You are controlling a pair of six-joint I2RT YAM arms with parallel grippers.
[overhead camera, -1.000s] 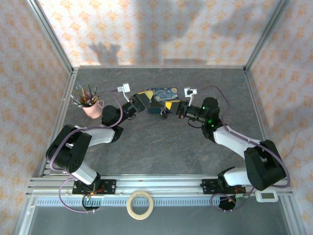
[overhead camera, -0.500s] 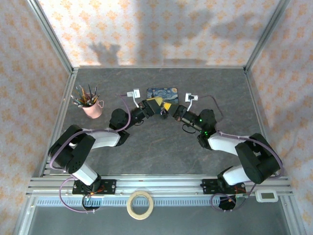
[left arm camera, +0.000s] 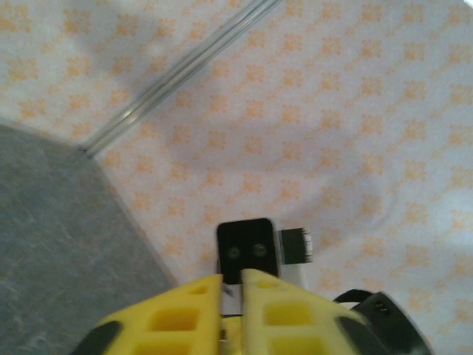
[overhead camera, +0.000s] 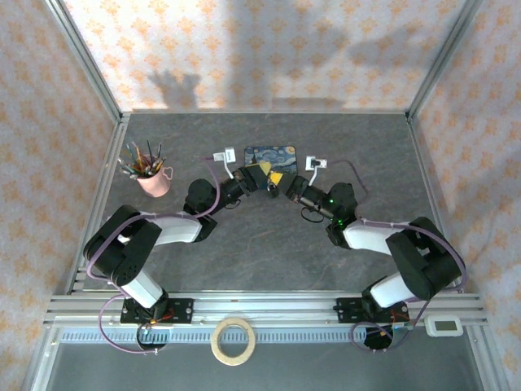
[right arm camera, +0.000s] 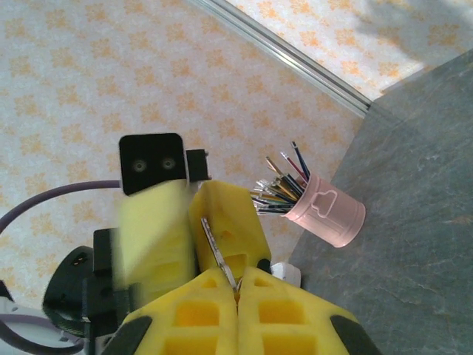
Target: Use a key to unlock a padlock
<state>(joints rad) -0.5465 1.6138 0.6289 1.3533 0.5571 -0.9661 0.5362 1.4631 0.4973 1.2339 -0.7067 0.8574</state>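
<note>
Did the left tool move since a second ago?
Yes. It went right: the left tool was at the left end of the blue tin, and now it is in front of its middle, farther from the pink cup.

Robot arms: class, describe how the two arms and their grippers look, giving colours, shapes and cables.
The left arm and right arm have black joints, smooth white links and trailing purple cables. A green light glows on the right arm. The left gripper and right gripper have chunky yellow fingers with rectangular cut-outs.
</note>
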